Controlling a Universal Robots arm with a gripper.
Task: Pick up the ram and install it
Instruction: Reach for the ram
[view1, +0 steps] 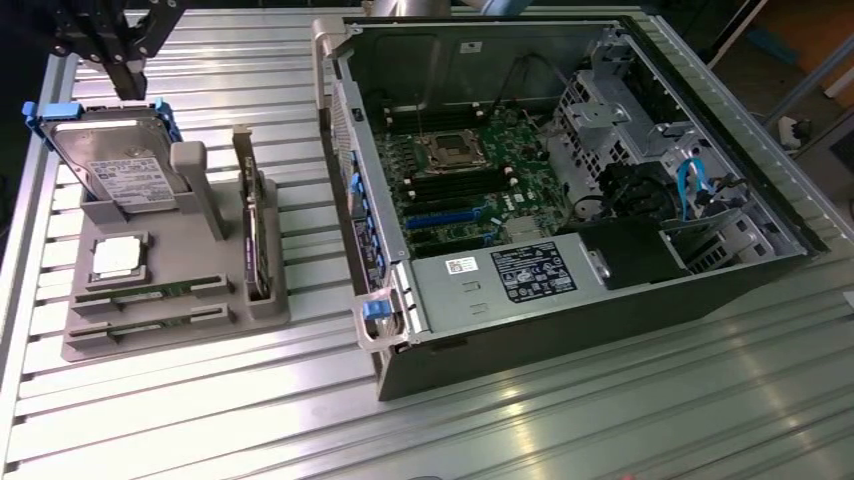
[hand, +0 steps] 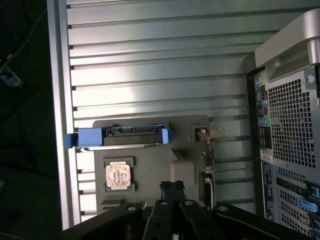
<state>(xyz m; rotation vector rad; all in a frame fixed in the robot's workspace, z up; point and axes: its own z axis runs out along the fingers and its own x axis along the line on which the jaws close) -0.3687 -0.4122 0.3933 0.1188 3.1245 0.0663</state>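
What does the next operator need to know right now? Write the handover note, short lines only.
Gripper: up above the hard drive at the back of the gray holder, carrying nothing that I can see.
Ram: two green sticks lie in the holder's front slots, the second just in front of the first. Neither is gripped.
Computer case: open, to the exterior view's right of the holder, with its board exposed.
Done: nothing shows as done.
Left: ram not yet picked up, not yet installed.
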